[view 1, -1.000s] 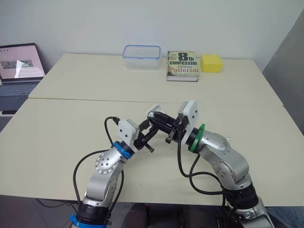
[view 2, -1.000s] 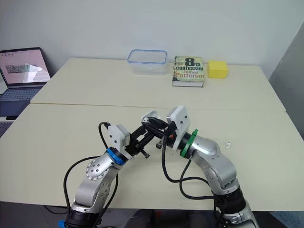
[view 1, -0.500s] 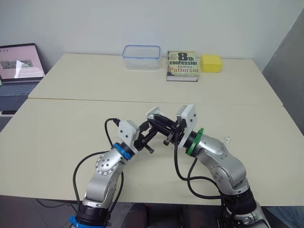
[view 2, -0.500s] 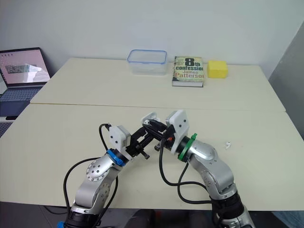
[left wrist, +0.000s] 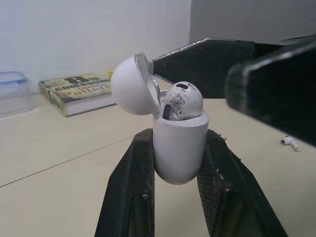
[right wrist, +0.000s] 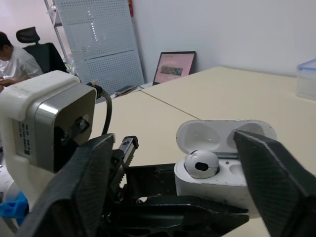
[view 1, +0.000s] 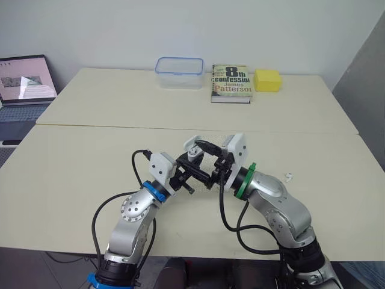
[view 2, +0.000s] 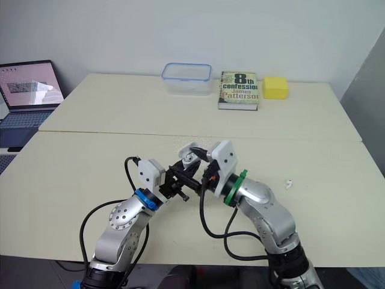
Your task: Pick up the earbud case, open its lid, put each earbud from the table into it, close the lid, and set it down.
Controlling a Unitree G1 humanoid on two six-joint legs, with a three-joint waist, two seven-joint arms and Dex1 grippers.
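Right hand (view 1: 205,162) closer — astride case (left wrist: 178,144)

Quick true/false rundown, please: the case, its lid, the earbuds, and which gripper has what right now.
The lid of the earbud case is open. True.
The right gripper holds the earbud case. False: the left gripper grips it; the right gripper is open near it.
One earbud sits in the case. True.
Both earbuds are in the case. False: a second earbud lies on the table.
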